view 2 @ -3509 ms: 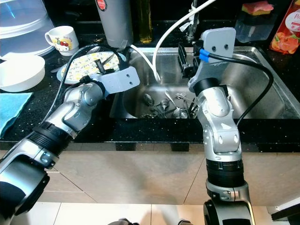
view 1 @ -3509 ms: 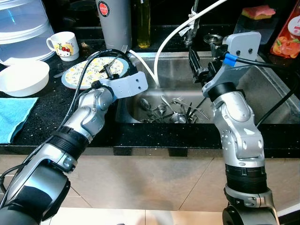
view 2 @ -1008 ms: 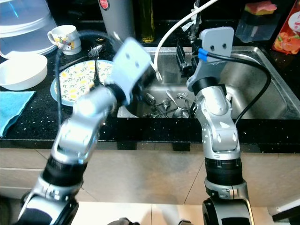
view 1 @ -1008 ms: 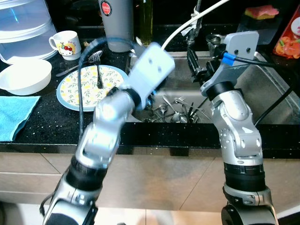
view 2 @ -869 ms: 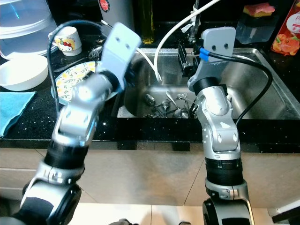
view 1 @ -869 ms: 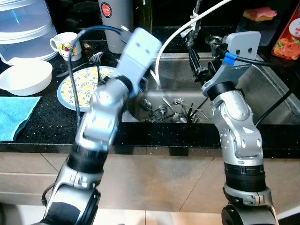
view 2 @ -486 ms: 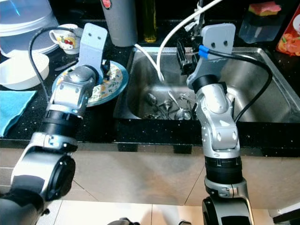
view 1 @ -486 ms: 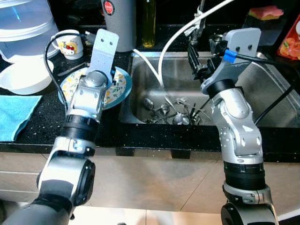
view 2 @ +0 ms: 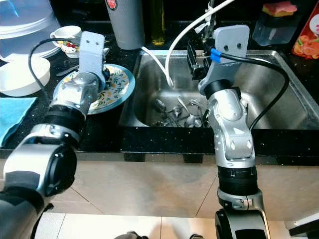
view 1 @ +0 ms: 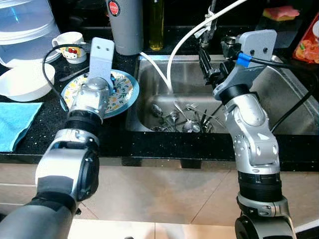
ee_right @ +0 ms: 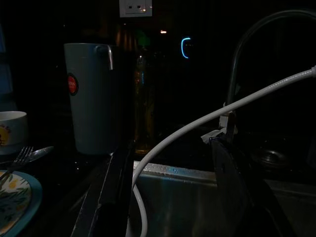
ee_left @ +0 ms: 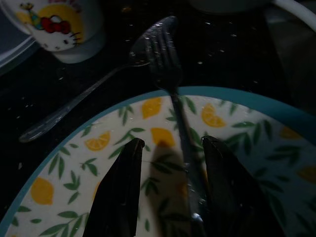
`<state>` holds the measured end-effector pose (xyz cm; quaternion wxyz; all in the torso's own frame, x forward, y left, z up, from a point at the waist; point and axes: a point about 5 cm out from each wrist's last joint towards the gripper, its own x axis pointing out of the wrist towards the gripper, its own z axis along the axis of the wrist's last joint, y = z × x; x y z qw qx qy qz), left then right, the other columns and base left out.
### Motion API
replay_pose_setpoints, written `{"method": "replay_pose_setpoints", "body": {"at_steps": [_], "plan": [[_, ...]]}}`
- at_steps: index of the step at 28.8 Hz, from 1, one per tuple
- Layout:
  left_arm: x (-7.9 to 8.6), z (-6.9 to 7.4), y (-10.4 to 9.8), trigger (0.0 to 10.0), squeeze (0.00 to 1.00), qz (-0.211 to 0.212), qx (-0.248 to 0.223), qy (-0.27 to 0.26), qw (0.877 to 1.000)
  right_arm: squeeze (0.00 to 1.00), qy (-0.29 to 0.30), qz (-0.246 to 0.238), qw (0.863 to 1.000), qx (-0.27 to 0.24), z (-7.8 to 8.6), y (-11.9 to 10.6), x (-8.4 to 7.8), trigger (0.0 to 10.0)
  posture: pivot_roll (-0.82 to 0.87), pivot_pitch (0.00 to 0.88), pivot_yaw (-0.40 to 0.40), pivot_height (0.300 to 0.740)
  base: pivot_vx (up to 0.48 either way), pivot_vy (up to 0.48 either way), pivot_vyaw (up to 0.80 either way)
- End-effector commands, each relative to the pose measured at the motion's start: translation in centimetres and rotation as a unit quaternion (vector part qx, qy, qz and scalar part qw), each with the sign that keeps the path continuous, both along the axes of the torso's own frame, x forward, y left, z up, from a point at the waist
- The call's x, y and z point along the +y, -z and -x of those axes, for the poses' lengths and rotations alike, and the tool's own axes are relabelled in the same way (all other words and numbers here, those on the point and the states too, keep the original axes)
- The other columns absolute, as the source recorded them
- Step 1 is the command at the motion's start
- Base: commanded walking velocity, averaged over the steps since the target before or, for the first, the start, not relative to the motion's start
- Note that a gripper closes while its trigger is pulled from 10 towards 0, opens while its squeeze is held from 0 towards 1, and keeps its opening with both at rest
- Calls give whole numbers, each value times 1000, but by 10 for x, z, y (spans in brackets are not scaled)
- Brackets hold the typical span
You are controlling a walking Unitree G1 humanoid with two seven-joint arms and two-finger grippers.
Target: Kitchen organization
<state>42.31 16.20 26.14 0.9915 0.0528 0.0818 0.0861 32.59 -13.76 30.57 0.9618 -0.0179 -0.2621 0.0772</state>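
A lemon-patterned plate [view 1: 122,92] with a blue rim sits on the black counter just left of the sink [view 1: 279,99]. A fork [ee_left: 170,74] lies on the plate, its tines past the rim toward the mug. My left gripper [ee_left: 174,144] hovers low over the plate, open, with the fork's handle running close along one finger [ee_left: 222,187]. A spoon [ee_left: 74,106] rests on the counter beside the plate. Several spoons and forks [view 1: 182,117] lie in the sink bottom. My right gripper [view 1: 207,67] is raised above the sink by the faucet, open and holding nothing.
A cartoon mug [view 1: 70,42], a white bowl [view 1: 22,82], a clear lidded container [view 1: 25,25] and a blue cloth [view 1: 15,122] fill the counter's left. A grey canister [view 1: 124,25] and oil bottle [view 1: 156,25] stand behind. A white hose [view 1: 169,64] drapes into the sink.
My left arm swung over toward the sink edge, then came back and now stands upright over the plate. The right arm has stayed where it was.
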Motion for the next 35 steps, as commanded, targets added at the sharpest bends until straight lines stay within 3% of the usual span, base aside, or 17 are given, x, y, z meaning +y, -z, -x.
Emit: {"method": "replay_pose_setpoints", "body": {"at_steps": [1,8,12,13,15,17,30,32,33,35], "plan": [[7,-1,-3,10000,0,15,-3,-15,1000,0,-6,3,1000,-5,3,-3,3,10000,60,94,46,740,0,0,0],[11,-2,4,9843,0,70,21,-18,997,0,-6,2,1000,0,4,-2,2,10000,57,126,39,740,0,0,0],[12,-2,9,6039,0,58,34,-17,998,0,-7,0,1000,3,5,-1,2,10000,58,137,39,740,0,0,0],[12,-2,9,6039,0,58,34,-17,998,0,-7,0,1000,3,5,-1,2,10000,58,137,39,740,0,0,0],[14,-2,12,2275,0,58,41,-22,997,0,-6,0,1000,5,5,0,2,10000,60,142,41,740,0,0,0],[15,-1,14,0,0,62,45,-27,997,0,-6,-1,1000,6,5,1,2,10000,62,145,42,740,0,0,0],[18,-2,12,0,0,62,36,-34,997,0,-5,-5,1000,11,4,3,3,10000,66,145,45,740,0,0,0],[15,-4,-4,0,0,45,-10,-21,999,0,-4,-5,1000,10,4,3,2,10000,67,142,47,740,0,0,0],[15,-4,-4,0,0,45,-10,-21,999,0,-4,-5,1000,10,4,3,2,10000,67,142,47,740,0,0,0],[9,-6,-27,10000,0,49,-75,0,996,0,-4,-5,1000,10,4,3,2,10000,68,138,46,740,0,0,0]]}}
